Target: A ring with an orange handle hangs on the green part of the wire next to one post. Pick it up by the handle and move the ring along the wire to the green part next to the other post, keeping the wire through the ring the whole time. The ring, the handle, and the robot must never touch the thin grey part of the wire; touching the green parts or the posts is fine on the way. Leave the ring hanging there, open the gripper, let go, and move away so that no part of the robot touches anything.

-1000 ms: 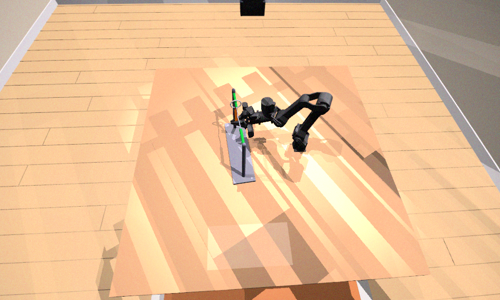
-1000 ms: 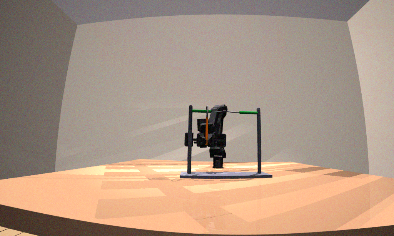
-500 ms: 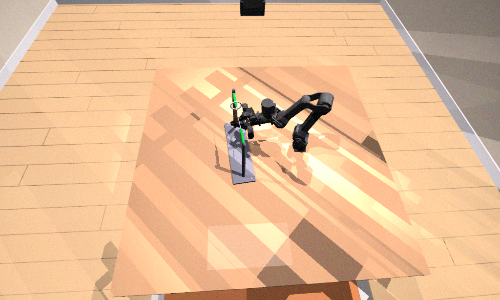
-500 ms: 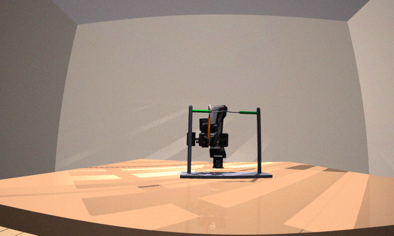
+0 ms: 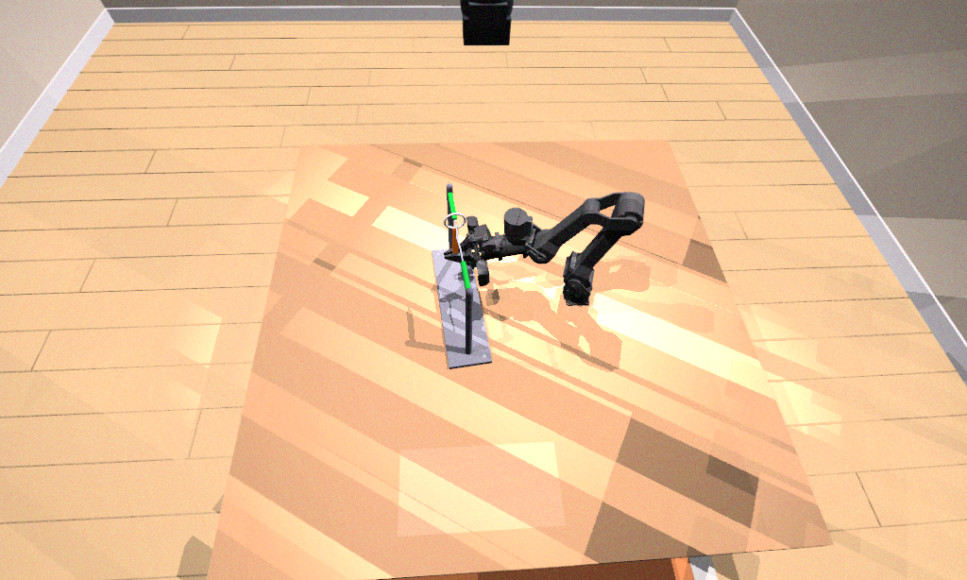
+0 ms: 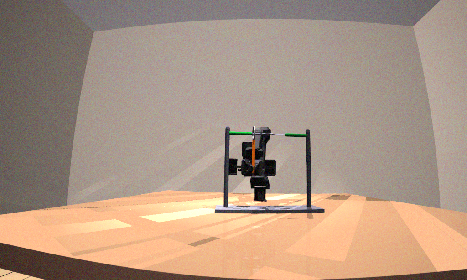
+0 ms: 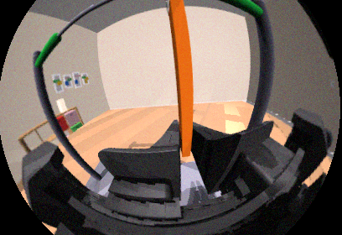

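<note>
Clearly the fingers are clamped on the orange handle [image 7: 183,81]. Its lower end shows between them. The ring [image 6: 253,131] sits at the inner end of one green part [image 6: 240,133] — edge-on, so whether it touches the wire [image 6: 277,133] cannot be told.

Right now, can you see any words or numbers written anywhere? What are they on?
No words or numbers can be read anywhere.
Small coloured marks on the far wall in the wrist view: too blurred to read, and may not be writing.
Orange handle, posts and base plate: no writing.
</note>
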`<state>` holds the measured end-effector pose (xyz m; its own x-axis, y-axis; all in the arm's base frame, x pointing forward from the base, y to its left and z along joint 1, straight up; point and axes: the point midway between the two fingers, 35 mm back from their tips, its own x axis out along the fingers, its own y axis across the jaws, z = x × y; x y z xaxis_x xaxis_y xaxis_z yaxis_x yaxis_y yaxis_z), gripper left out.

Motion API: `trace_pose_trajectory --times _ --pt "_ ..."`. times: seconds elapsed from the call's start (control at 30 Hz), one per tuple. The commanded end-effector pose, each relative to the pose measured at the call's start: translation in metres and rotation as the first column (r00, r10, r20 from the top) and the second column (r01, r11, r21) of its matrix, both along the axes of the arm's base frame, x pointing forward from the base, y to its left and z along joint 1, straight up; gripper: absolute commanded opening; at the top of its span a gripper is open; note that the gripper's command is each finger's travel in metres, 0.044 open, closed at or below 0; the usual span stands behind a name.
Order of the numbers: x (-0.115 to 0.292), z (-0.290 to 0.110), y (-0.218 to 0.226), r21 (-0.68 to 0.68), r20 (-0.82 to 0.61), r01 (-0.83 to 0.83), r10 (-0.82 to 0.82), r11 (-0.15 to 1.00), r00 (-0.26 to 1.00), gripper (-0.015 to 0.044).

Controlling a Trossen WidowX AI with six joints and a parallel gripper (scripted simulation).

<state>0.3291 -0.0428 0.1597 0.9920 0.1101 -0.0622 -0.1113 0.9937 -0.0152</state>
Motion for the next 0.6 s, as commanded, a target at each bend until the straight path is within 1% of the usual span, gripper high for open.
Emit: trace_pose_trajectory --times 0.0,0.57 --pt "-0.002 -0.002 0.004 0.01 -0.007 0.004 -0.004 1.0 1.0 -0.015" --pt "-0.004 -0.002 0.025 0.047 -0.009 0.036 -0.035 0.998 0.999 -0.015"
